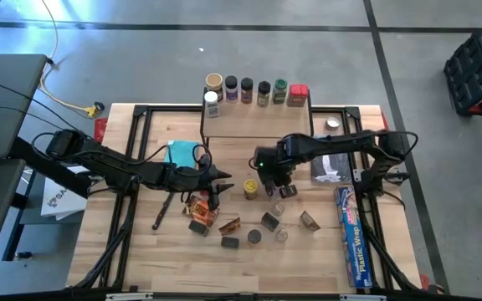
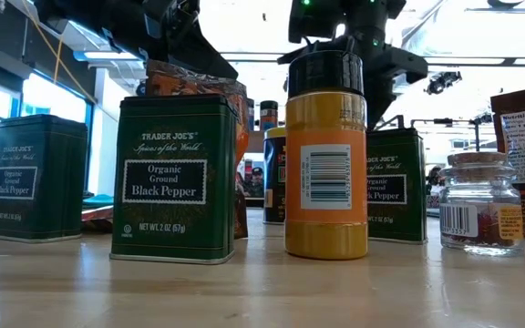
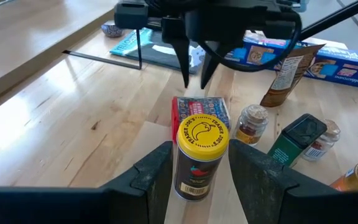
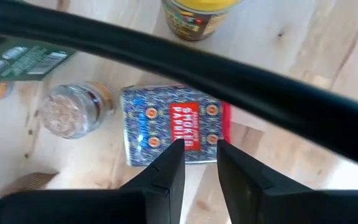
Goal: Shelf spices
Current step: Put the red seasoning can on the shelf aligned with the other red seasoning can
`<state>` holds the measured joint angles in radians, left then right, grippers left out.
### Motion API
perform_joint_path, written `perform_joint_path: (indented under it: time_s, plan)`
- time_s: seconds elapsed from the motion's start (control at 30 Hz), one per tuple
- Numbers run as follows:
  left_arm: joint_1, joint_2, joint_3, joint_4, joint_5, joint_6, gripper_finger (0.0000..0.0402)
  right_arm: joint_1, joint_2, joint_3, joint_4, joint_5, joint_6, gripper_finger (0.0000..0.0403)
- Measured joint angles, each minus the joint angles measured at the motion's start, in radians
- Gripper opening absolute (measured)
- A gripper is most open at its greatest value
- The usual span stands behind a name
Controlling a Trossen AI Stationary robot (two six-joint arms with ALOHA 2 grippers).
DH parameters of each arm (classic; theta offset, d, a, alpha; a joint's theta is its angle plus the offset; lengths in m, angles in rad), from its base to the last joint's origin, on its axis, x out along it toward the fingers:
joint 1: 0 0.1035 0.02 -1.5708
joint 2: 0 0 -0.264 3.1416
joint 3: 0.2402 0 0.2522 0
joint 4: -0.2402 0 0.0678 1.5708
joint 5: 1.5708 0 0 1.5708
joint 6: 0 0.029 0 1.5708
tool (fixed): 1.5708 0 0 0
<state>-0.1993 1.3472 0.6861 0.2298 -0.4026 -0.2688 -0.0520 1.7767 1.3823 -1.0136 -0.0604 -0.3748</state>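
A: Start at the right gripper (image 4: 194, 163). What is it doing?

B: Its fingers stand narrow, tips just over the red-and-blue paprika box (image 4: 176, 124), which lies flat on the table. No grip on it yet that I can see.

A: And the left gripper (image 3: 197, 177)?

B: Half open, its pads up short of the yellow-lidded jar (image 3: 199, 155), which stands upright right beside that box. They do not press the jar.

A: How will the box handle?

B: My guess is light and stiff, with thin walls and printed faces that may be slick. Lying flat, it is best pinched across its narrow sides near the middle. The jar looks smooth, so take it at the body under the lid.

A: What else lies near the box?

B: A clear glass jar (image 4: 73, 109) just beside it and a dark green tin (image 3: 294, 143) a little further off; both could be knocked.

A: Where must they go?

B: The shelf (image 1: 253, 125) stands beyond the box, at the table's far edge, with a row of spices (image 1: 248, 90) already on top.
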Motion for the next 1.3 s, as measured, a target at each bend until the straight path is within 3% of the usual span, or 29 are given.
perform_joint_path:
  time_s: [0.2,0.33,0.5,0.73,0.87,1.1,1.3]
  plan:
    - [-0.002,0.0,0.0,0.0,0.0,0.001,0.0151,0.009,-0.008,-0.01,-0.053,-0.024,0.108,0.0085]
    - [-0.006,0.0,0.0,0.0,-0.001,0.009,0.0151,0.026,-0.112,-0.137,-0.014,-0.008,0.239,0.0085]
    - [-0.006,0.0,0.0,0.001,-0.001,0.025,0.0151,0.069,-0.331,-0.394,0.186,0.091,0.511,0.0085]
    - [0.001,0.0,0.0,0.006,-0.001,0.055,0.0151,0.081,-0.498,-0.669,0.564,0.043,0.869,0.0093]
    - [0.01,0.0,0.0,0.007,-0.001,0.054,0.0151,0.079,-0.488,-0.741,0.734,-0.011,0.933,0.0135]
    - [0.01,0.0,0.0,0.008,-0.001,0.054,0.0151,0.014,-0.455,-0.758,0.757,0.004,0.98,0.0253]
    - [0.01,0.0,0.0,0.008,0.0,0.053,0.0151,-0.02,-0.412,-0.758,0.771,0.005,1.096,0.0283]
